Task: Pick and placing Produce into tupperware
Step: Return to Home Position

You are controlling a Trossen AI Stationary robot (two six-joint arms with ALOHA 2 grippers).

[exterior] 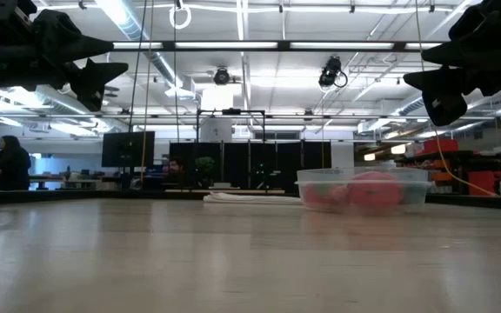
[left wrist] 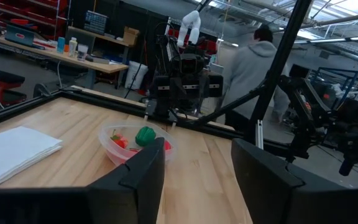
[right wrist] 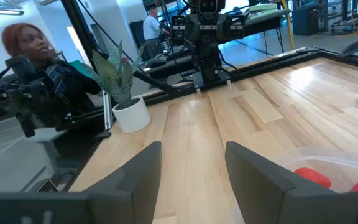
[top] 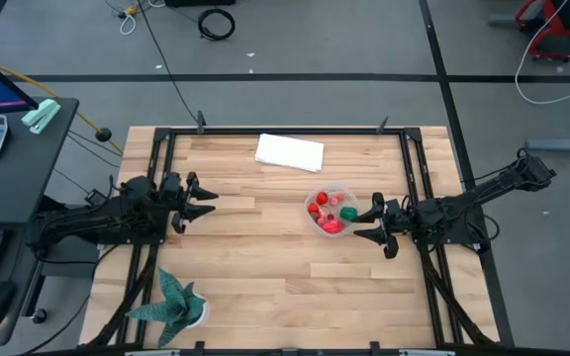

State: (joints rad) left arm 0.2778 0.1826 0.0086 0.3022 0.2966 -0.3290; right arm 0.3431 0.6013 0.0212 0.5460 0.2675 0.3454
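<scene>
Hovering well left of the tupperware (top: pixel 331 187), the left gripper (top: pixel 210 203) hangs above the table (top: pixel 265 267) with its fingers partly open and nothing between them. Inside the tupperware lies the produce (top: pixel 323 203): red pieces, one green, one pink. I see none loose on the wood, so I judge the placing finished. Just right of the tupperware, the right gripper (top: pixel 361 224) is also partly open and empty. Only parking the arms seems left.
</scene>
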